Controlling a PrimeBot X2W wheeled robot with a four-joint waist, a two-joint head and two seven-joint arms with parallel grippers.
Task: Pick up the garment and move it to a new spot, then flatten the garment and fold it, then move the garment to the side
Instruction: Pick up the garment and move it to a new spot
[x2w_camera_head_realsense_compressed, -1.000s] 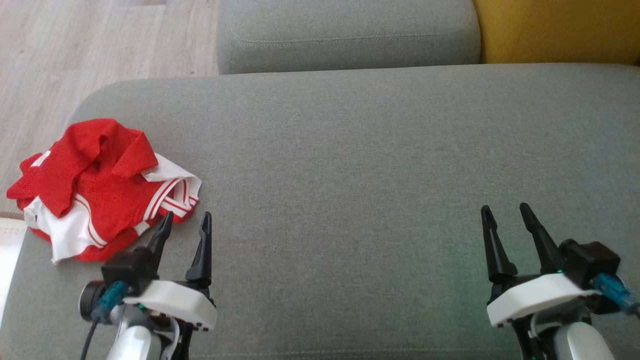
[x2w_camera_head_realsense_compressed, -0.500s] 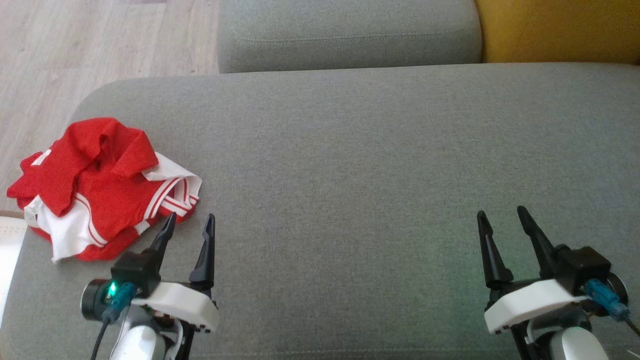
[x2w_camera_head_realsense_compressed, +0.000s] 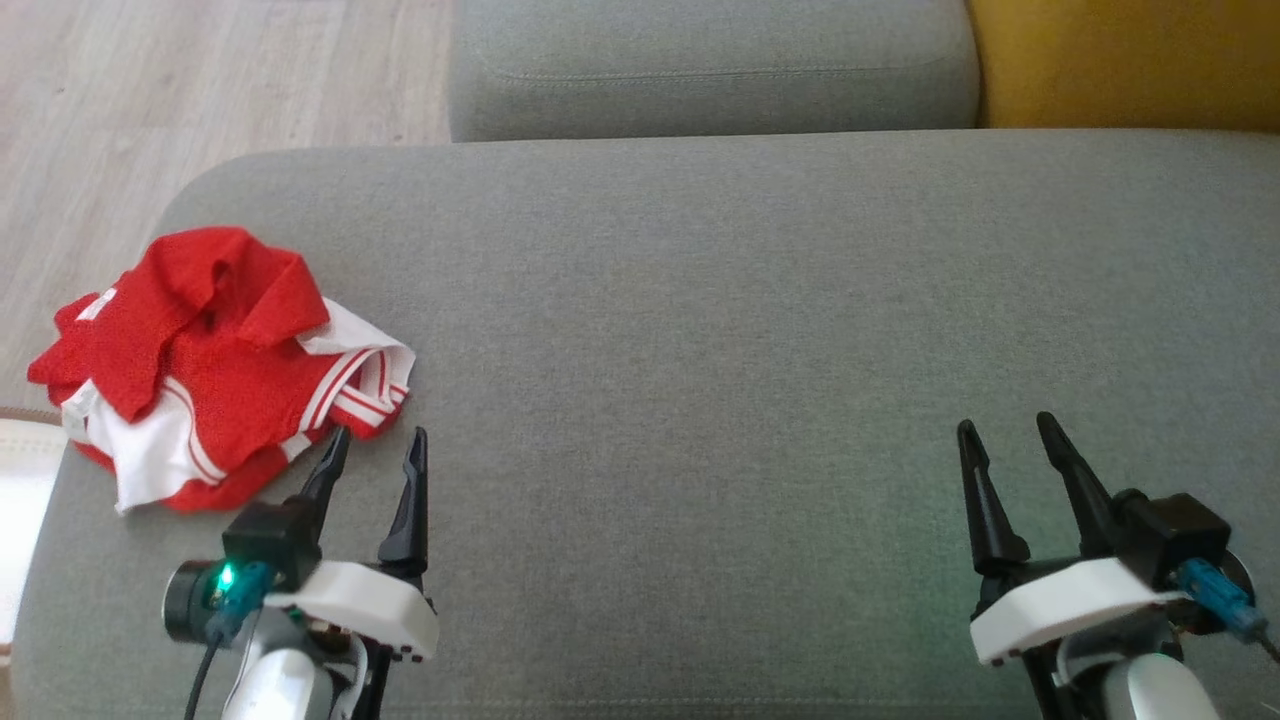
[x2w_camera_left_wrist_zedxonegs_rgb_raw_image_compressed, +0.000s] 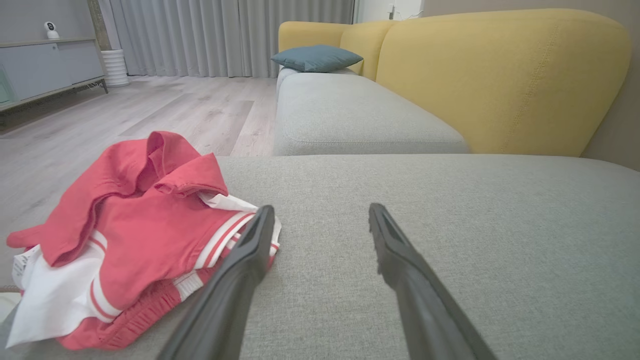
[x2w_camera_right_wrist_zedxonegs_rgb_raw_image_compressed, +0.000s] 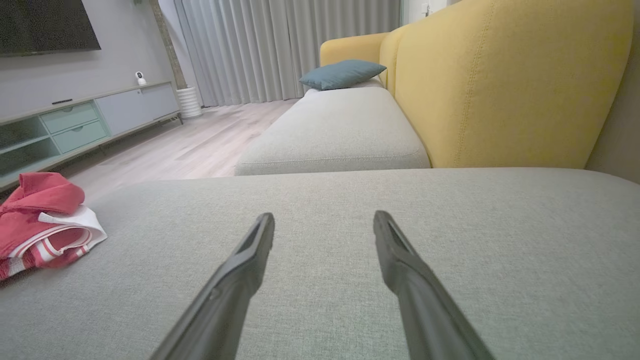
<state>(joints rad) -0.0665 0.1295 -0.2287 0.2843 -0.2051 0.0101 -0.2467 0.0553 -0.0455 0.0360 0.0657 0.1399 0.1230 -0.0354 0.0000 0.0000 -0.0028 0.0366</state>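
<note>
A crumpled red garment (x2w_camera_head_realsense_compressed: 215, 365) with white panels and stripes lies in a heap on the left end of the grey sofa seat (x2w_camera_head_realsense_compressed: 720, 330). In the left wrist view the garment (x2w_camera_left_wrist_zedxonegs_rgb_raw_image_compressed: 135, 235) rests just left of the fingers. My left gripper (x2w_camera_head_realsense_compressed: 378, 438) is open, its tips close to the heap's striped near edge, holding nothing. Over bare cushion at the lower right, my right gripper (x2w_camera_head_realsense_compressed: 1005, 425) stands open and empty. From the right wrist view the garment (x2w_camera_right_wrist_zedxonegs_rgb_raw_image_compressed: 42, 220) sits far off to the left.
A second grey seat cushion (x2w_camera_head_realsense_compressed: 710, 65) lies beyond, with a yellow backrest (x2w_camera_head_realsense_compressed: 1130, 60) at the far right. Wood floor (x2w_camera_head_realsense_compressed: 200, 90) drops away past the seat's left edge. A blue pillow (x2w_camera_left_wrist_zedxonegs_rgb_raw_image_compressed: 316, 57) rests further along the sofa.
The head camera has shifted slightly, so the whole scene sits a little to the right and the garment a bit higher. Both grippers stay open; the garment lies as before.
</note>
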